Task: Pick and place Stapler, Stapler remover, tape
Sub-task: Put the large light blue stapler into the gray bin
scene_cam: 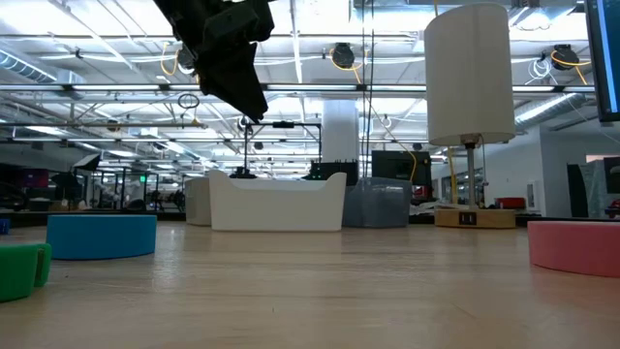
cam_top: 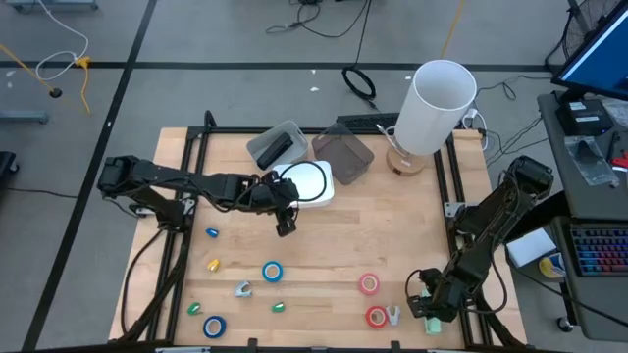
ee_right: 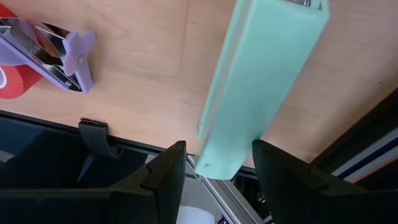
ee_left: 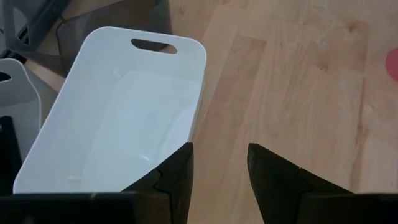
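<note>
Nearest, the right end effector (ee_right: 214,165) poises open over the pale green stapler (ee_right: 261,81) at the bench's (cam_top: 392,245) front-right corner, needing to descend and close, while farther off the left end effector (cam_top: 286,227) hangs open and empty beside the white bin (cam_top: 316,181).

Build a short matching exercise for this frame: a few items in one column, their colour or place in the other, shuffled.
Items:
1. white bin
2. stapler
3. staple remover
4. left gripper

Descriptions:
A. lilac, beside a red tape roll
B. open, above the table by the white bin
C. pale green, ahead of the right gripper
D. empty, handle slot in its end wall

Pairs: 1-D, 2-C, 3-A, 4-B
</note>
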Action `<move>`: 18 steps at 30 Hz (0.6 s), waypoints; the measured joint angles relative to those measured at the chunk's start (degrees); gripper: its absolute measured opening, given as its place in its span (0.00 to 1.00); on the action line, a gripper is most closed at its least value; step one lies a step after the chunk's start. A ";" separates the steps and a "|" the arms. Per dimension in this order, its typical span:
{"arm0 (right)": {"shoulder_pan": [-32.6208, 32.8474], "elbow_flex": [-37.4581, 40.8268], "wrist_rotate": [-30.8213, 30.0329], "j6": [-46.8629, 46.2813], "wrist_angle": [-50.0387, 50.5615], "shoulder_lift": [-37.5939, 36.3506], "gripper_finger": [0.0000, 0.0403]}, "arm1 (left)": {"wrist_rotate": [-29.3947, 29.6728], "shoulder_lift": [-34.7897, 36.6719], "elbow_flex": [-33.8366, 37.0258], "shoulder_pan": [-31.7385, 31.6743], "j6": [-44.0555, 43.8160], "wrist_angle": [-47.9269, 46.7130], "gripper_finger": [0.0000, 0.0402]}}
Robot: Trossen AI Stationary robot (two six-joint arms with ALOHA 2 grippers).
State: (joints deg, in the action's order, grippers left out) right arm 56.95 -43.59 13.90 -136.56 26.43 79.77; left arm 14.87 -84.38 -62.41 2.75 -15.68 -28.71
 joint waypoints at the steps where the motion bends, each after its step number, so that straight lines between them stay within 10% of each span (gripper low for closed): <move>1: 0.00 0.00 -0.15 0.17 0.05 0.00 0.45 | 0.00 0.00 0.00 -0.06 0.17 0.00 0.37; 18: 0.00 0.10 -0.14 0.58 -1.89 0.06 0.45 | 0.00 0.00 0.00 -0.11 0.31 0.02 0.37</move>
State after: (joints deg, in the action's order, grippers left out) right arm 56.95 -43.49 13.76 -135.98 24.55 79.83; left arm 14.87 -84.38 -62.41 2.63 -15.37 -28.69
